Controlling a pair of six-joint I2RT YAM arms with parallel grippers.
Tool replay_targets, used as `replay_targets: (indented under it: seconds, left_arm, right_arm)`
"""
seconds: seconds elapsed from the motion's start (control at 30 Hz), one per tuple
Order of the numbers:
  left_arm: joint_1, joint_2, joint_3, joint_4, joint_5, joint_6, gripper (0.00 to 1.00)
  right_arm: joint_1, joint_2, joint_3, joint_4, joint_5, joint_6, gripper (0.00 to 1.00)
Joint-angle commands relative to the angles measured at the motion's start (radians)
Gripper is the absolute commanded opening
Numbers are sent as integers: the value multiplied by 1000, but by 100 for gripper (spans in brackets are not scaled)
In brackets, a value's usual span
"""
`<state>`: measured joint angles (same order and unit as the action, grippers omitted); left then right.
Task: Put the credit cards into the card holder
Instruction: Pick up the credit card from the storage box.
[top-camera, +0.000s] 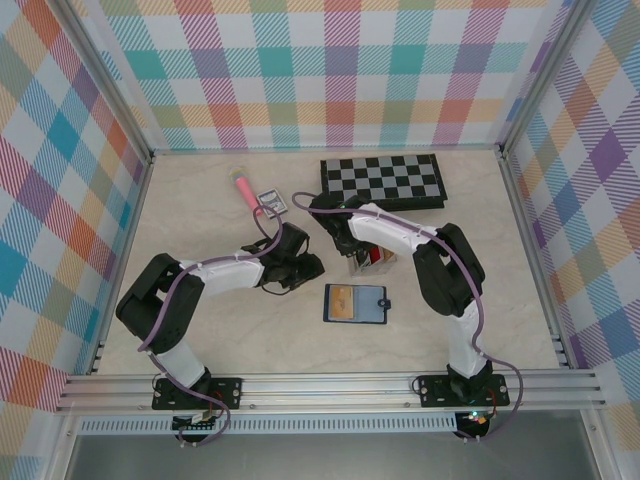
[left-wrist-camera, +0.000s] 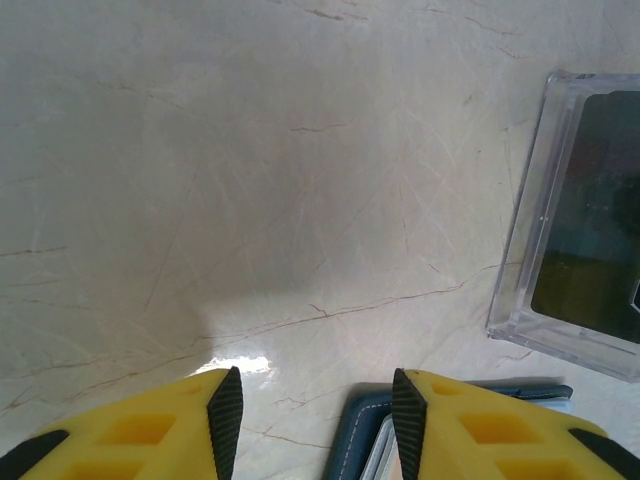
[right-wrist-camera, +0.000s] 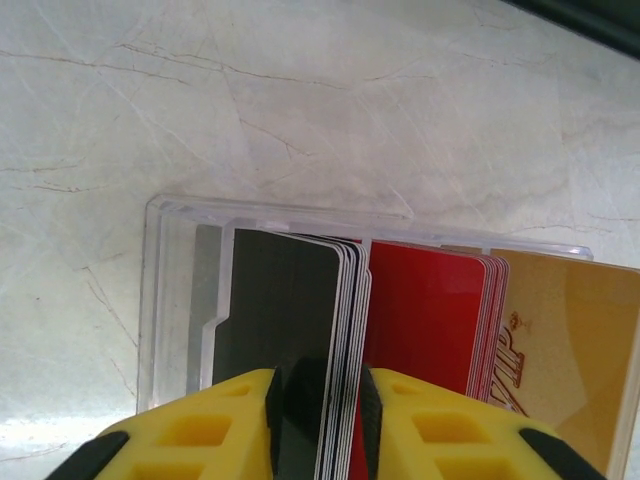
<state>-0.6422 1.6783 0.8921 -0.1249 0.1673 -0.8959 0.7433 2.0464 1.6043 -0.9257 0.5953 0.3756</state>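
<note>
Credit cards (right-wrist-camera: 425, 320) in the clear stand (right-wrist-camera: 170, 300): dark brown, red and yellow-orange stacks. Card holder (top-camera: 368, 303) navy, orange-brown on its left half; chessboard (top-camera: 382, 180) at the back, just right of centre, black-and-white checks. Table (top-camera: 200, 330) cream marble with brown veins, walls (top-camera: 330, 70) pastel plaid, right gripper (right-wrist-camera: 318, 388) yellow with black pads (right-wrist-camera: 371, 420).

Marbled beige tabletop (top-camera: 200, 220), far side
A black-and-white checkered chessboard (top-camera: 381, 181) lies flat; left of it, a pink stick (top-camera: 244, 189) beside a small blue-and-white printed box (top-camera: 271, 202).
</note>
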Motion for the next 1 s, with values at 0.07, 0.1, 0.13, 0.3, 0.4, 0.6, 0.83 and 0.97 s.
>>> replay_targets:
  seconds: [0.07,0.1,0.13,0.3,0.4,0.6,0.83,0.97]
  left_arm:
    - [13,-2,-19,9,11,11,45]
    - [13,-2,-18,8,11,11,45]
    - [13,-2,-19,8,11,11,45]
    - [12,-1,-17,5,10,11,45]
    - [14,1,-18,5,10,12,45]
    - [13,1,-16,3,10,11,45]
    - [13,-9,0,2,29,20,45]
    - [15,-26,13,28,71,25,46]
  right_arm:
    - [-5,-46,-22,-27,22,-2,22]
    - [-5,-49,-23,-27,21,0,21]
    - [-5,-51,-24,-24,23,-1,21]
    - [-5,-71,-27,-21,24,3,18]
    - [-5,-80,-28,-18,18,0,13]
    - [-5,-117,-42,-3,-46,6,10]
    - [-20,-226,-97,48,-180,42,6]
    - [-61,-352,-189,126,-306,80,5]
